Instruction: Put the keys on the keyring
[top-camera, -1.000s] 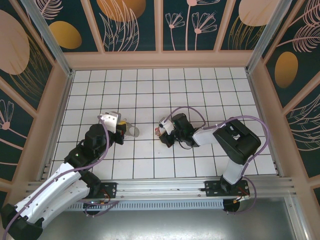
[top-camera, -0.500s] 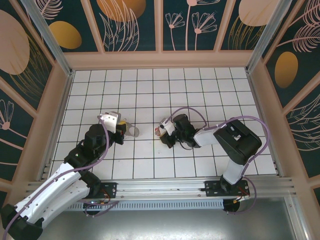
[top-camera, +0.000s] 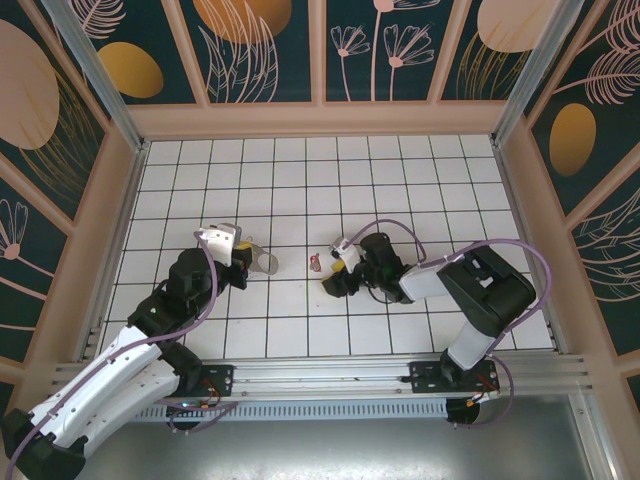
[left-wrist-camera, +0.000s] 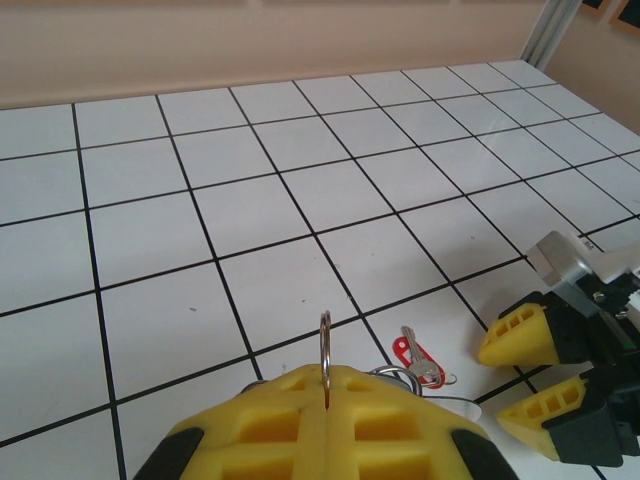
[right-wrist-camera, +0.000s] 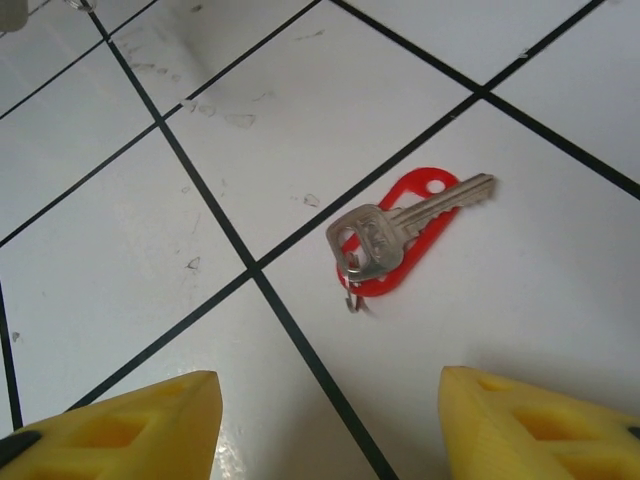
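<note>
A silver key (right-wrist-camera: 400, 235) on a flat red tag lies loose on the white tiled floor, also seen as the key (top-camera: 316, 263) and the key (left-wrist-camera: 418, 362). My right gripper (right-wrist-camera: 330, 420) is open just beside it, yellow fingers spread to either side, touching nothing. That right gripper (top-camera: 332, 283) sits just right of the key. My left gripper (left-wrist-camera: 325, 400) is shut on the keyring (left-wrist-camera: 325, 345), a thin silver ring standing upright out of the closed yellow fingers. More ring parts hang behind the fingers, partly hidden. The left gripper (top-camera: 250, 262) is about two tiles left of the key.
The right gripper (left-wrist-camera: 515, 372) shows at the lower right of the left wrist view, close to the key. Pale wooden walls (top-camera: 125, 200) enclose the tiled floor on three sides. An aluminium rail (top-camera: 330, 372) runs along the near edge by both arm bases.
The right gripper has opened and drawn back to the right, leaving the key lying on the floor. The left arm and the keyring have not moved.
</note>
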